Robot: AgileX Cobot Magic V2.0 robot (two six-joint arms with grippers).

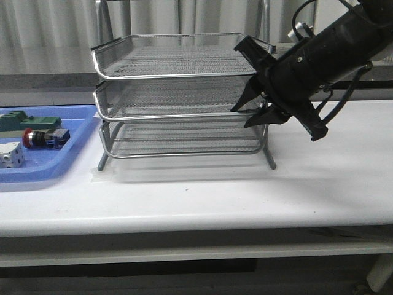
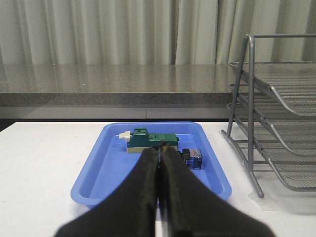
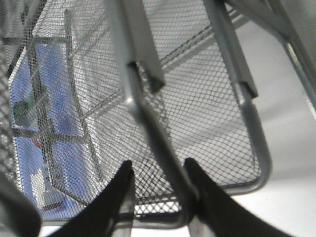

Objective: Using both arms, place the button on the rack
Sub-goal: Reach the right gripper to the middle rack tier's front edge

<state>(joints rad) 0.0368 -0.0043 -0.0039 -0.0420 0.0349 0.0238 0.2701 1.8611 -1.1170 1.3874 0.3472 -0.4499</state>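
The button (image 1: 44, 137), with a red cap and blue rear block, lies on its side in the blue tray (image 1: 75, 152). In the left wrist view the button (image 2: 191, 157) sits just beyond and beside my left gripper (image 2: 160, 145), which is shut, empty and hangs over the tray. The left arm does not show in the front view. The silver three-tier wire rack (image 1: 159, 117) stands mid-table. My right gripper (image 1: 244, 117) is closed at the rack's right end, its fingers gripping the middle tray's rim wire (image 3: 148, 123).
A green flat block (image 1: 31, 121) and a white block (image 1: 11, 155) share the blue tray (image 2: 98, 173) with the button. The rack's frame leg (image 2: 252, 123) stands right of the tray. A grey counter and curtains lie behind the table.
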